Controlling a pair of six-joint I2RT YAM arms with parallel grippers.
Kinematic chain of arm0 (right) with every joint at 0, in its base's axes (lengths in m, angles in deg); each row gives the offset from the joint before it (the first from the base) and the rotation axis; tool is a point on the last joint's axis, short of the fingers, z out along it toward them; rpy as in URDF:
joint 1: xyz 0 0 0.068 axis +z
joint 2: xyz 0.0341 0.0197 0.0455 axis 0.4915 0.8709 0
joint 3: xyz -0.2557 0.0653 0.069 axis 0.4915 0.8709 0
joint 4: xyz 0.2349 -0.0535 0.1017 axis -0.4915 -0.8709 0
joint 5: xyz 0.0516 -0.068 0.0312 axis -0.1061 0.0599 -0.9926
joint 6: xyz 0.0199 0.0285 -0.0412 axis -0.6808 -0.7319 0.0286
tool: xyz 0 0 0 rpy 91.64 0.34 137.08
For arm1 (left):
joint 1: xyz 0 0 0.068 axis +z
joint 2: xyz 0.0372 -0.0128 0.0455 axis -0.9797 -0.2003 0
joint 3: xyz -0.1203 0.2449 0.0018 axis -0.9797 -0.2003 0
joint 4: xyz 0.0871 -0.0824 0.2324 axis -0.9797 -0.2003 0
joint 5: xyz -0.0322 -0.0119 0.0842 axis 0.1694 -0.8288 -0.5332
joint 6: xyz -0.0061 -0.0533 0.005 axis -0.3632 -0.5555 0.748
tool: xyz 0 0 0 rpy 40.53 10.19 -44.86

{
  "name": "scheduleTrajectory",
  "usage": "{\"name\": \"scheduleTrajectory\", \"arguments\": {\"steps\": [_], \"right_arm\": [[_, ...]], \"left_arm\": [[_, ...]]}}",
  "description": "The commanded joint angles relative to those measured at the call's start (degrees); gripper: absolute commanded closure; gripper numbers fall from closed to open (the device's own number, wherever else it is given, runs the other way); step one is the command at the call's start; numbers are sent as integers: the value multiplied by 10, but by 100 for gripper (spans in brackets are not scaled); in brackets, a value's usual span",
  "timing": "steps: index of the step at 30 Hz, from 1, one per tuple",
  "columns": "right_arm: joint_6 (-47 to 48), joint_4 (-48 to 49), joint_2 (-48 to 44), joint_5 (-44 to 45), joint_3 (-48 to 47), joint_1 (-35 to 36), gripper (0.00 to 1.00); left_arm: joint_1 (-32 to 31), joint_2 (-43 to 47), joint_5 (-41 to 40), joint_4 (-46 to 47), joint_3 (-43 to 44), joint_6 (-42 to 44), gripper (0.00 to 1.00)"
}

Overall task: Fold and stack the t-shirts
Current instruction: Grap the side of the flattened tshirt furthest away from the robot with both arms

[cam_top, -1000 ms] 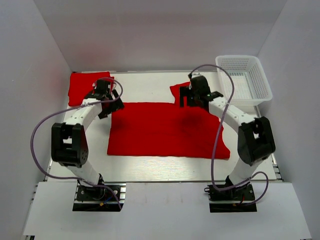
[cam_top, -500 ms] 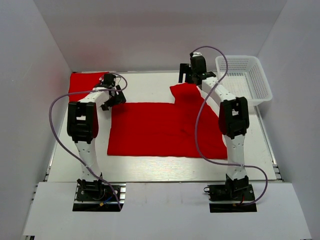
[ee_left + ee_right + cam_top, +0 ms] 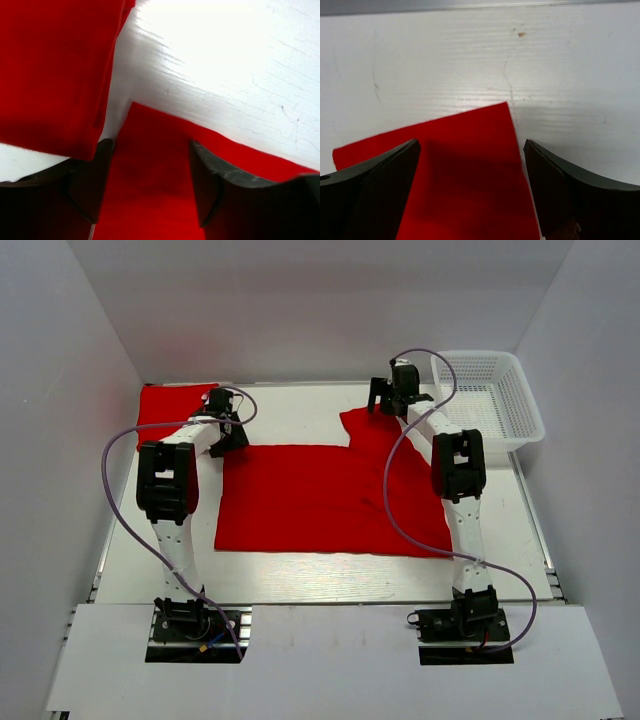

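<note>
A red t-shirt (image 3: 320, 500) lies spread flat in the middle of the table, one sleeve (image 3: 368, 426) sticking out at its back right. A second red t-shirt (image 3: 165, 412) lies folded at the back left. My left gripper (image 3: 232, 435) is open, low over the spread shirt's back left corner (image 3: 150, 165), one finger on each side; the folded shirt (image 3: 50, 70) lies just to its left. My right gripper (image 3: 392, 405) is open over the sleeve's tip (image 3: 470, 165), jaws wide on either side of it. Neither gripper holds cloth.
A white plastic mesh basket (image 3: 490, 400) stands at the back right, close to my right arm. White walls close in the table on three sides. Bare white tabletop (image 3: 480, 60) shows behind the sleeve.
Both arms have stretched toward the back. My right gripper moved from the shirt's back edge out to the sleeve tip. My left gripper shifted slightly back to the shirt's corner.
</note>
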Motion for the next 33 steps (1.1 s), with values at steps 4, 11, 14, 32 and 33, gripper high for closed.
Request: {"name": "scheduleTrajectory", "arguments": {"steps": [4, 11, 14, 32, 33], "right_arm": [[-8, 23, 41, -45, -57, -11, 10], [4, -34, 62, -63, -96, -10, 10], [16, -63, 65, -85, -102, -6, 10], [91, -25, -23, -18, -18, 18, 100], [89, -9, -38, -58, 23, 17, 100]], "left_arm": [[2, -16, 22, 23, -4, 3, 52], [2, -23, 34, 11, 1, 3, 100], [2, -8, 34, 16, -5, 3, 100], [2, 9, 40, 11, 7, 3, 100], [2, 9, 40, 5, 7, 3, 100]]}}
